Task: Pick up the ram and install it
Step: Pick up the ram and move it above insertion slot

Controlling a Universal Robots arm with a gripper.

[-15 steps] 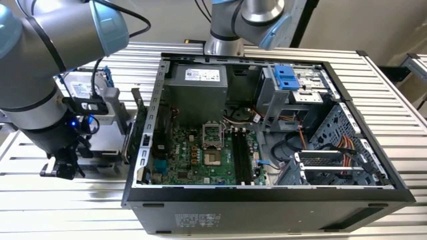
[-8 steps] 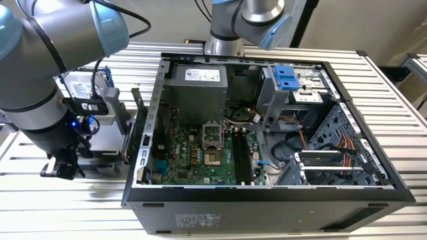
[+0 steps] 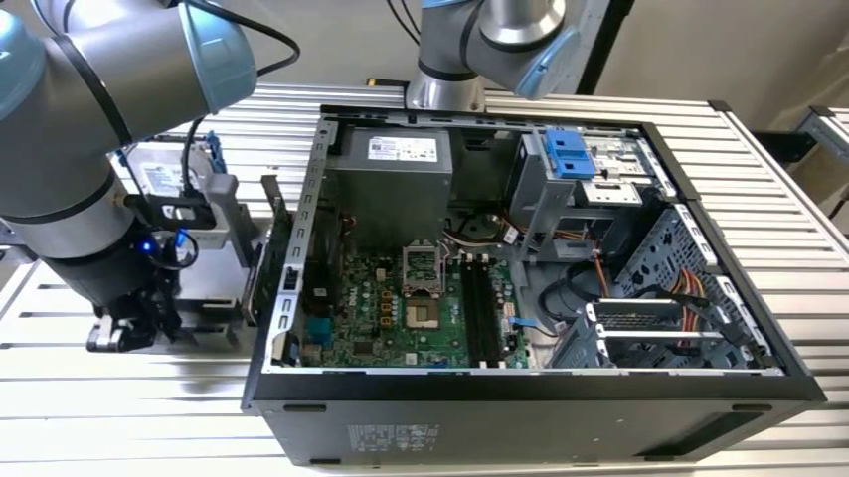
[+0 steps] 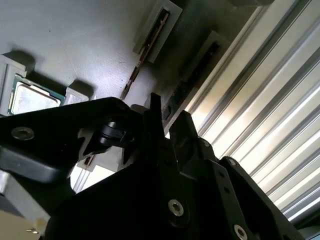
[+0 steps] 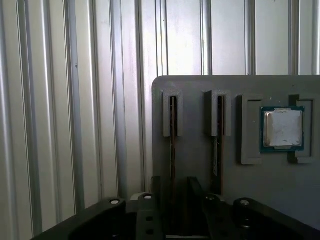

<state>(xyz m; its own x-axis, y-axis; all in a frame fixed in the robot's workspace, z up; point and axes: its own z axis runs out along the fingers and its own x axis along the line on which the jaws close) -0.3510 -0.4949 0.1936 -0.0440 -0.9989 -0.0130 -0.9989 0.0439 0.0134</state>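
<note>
Jaws, black and angular, stand parted astride the thin ram (image 5: 172, 150), set on edge in a slotted matte-grey tray (image 5: 196, 160) on the ribbed metal worktop (image 5: 75, 100); another stick (image 5: 218, 150) stands just beside.

In the first wrist view the ram (image 5: 172, 145) stands on edge in a slot of the grey holder (image 5: 195, 165). It is between the 2 spread fingers (image 5: 156, 189) of the end effector (image 5: 174, 182), with only narrow room at each side. A 2nd stick (image 5: 218, 145) stands just beside, so 1 finger has little space there. The processor (image 5: 283, 129) lies well apart. On the other side the ribbed desk (image 5: 75, 100) is free.

In the exterior view the case wall (image 3: 285, 288) rises between the holder and the memory slots (image 3: 484, 313). These slots lie between the processor socket (image 3: 422, 290) and a bundle of cables (image 3: 599, 270). From above they are free.
</note>
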